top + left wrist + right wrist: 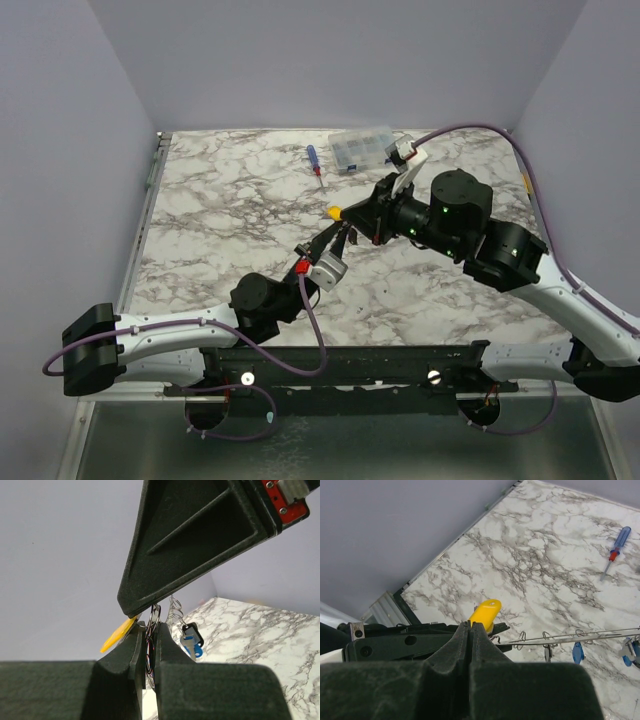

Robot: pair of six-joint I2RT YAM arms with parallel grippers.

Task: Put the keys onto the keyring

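Pinching the keyring (154,616) in my left jaws, blue and black keys (192,642) already on; right jaws clamp the yellow key (485,612), looks unthreaded.

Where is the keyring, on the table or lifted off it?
Lifted off: the left gripper is shut on the keyring, and a blue key and a black key dangle from it above the marble table.

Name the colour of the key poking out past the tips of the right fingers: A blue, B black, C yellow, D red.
C: in the right wrist view, a yellow key sticks out just past the tips of the shut right fingers.
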